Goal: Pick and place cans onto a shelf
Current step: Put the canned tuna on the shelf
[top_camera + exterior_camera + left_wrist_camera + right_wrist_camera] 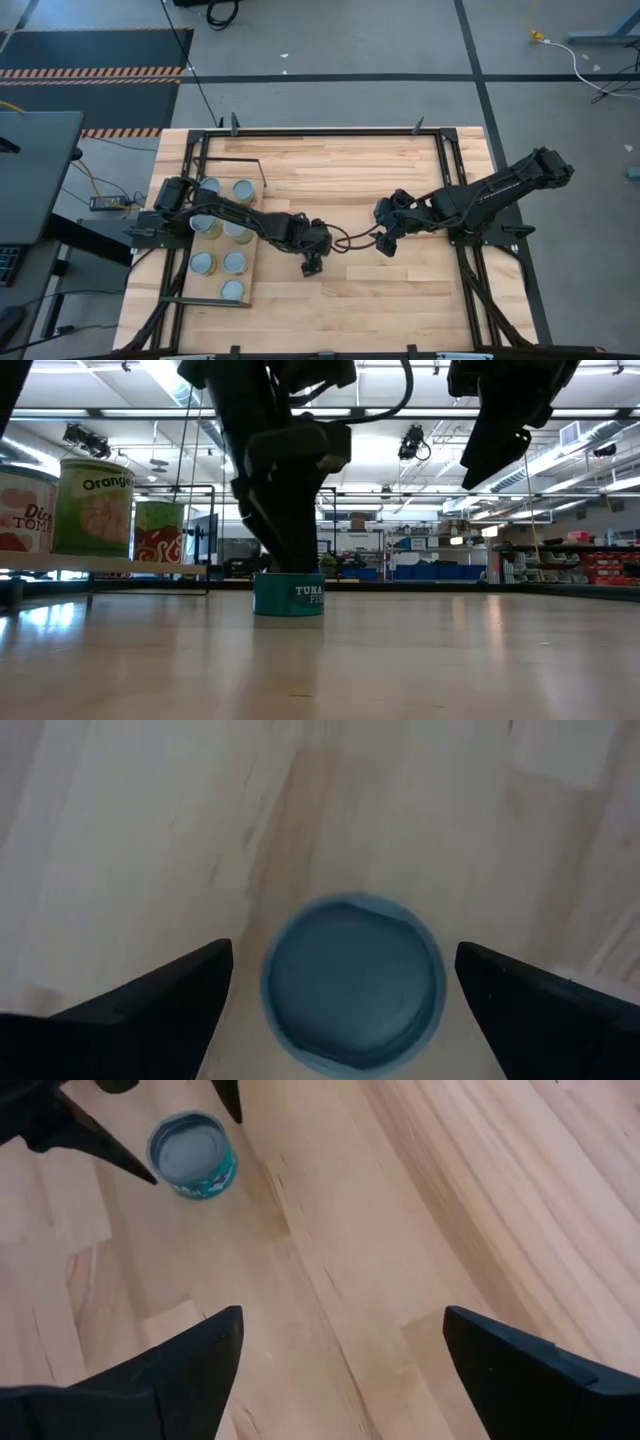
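Left gripper (340, 990) jaws wide over tuna can (352, 982) on desk (400, 290), right gripper (340, 1350) wide, empty, nearby; risk: off-centre closure tips can short of shelf (252, 265).

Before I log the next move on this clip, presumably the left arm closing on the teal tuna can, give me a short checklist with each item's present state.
1. Left gripper open: ok, fingers spread wide.
2. Tuna can between the left fingers: ok, it sits in the gap with space either side in the left wrist view.
3. Can upright on the tabletop: ok, the low view shows it standing flat.
4. Gripper low enough to grasp: not yet; the fingertips are just above the can in the low view.
5. Right gripper out of the way: ok, open, empty, off to the side.
6. Free spot on the shelf: cannot tell, the left arm covers part of it.
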